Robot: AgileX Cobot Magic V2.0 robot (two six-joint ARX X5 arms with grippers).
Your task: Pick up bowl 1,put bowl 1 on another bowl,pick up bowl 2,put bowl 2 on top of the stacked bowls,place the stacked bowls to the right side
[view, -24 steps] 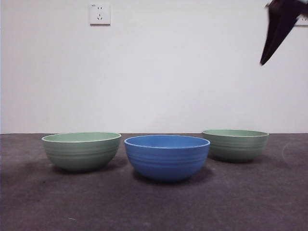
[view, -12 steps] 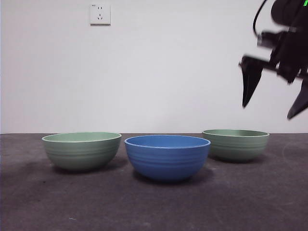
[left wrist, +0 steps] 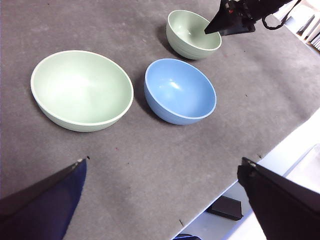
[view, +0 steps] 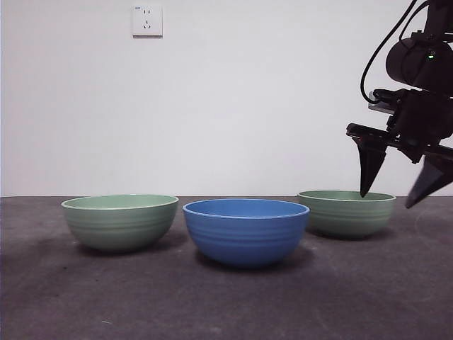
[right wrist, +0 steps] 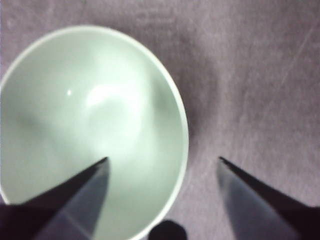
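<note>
A dark grey mat with a slightly rough, speckled surface covers the table. Behind it rises a plain white wall, and a white power socket is fixed high on that wall. In the left wrist view, a white floor lies beyond the mat's edge, with a small black object on it.

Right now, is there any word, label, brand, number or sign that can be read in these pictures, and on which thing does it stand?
None can be read.
Wall socket: a tiny dark mark at its upper left corner, too small to read.
Blue bowl, two green bowls: no print visible.
Right gripper: no label legible.
</note>
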